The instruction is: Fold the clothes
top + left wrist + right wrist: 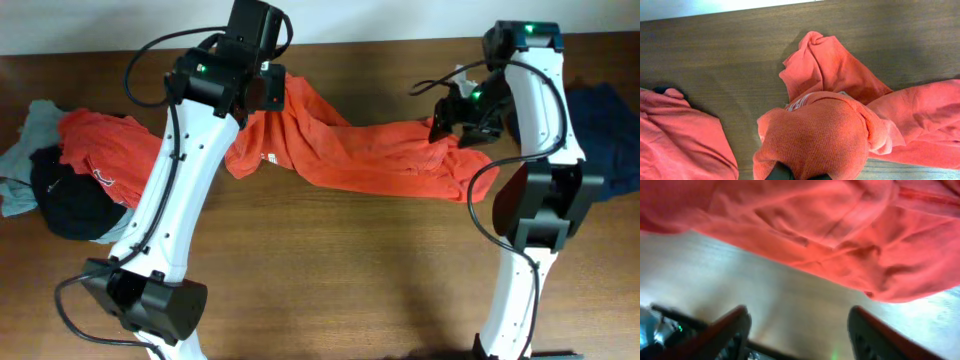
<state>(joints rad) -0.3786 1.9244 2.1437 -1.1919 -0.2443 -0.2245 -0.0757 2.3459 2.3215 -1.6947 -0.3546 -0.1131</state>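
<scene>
Clamps bunched orange T-shirt (350, 150) in closed left gripper (265, 92), table's (350, 250) 11 o'clock. Holds right gripper (799, 319) parted, empty, cloth at its 12 o'clock.

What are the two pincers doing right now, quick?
Left pincer: closed, gripping the orange-red T-shirt.
Right pincer: open, holding nothing, with the T-shirt just beyond it.
</scene>
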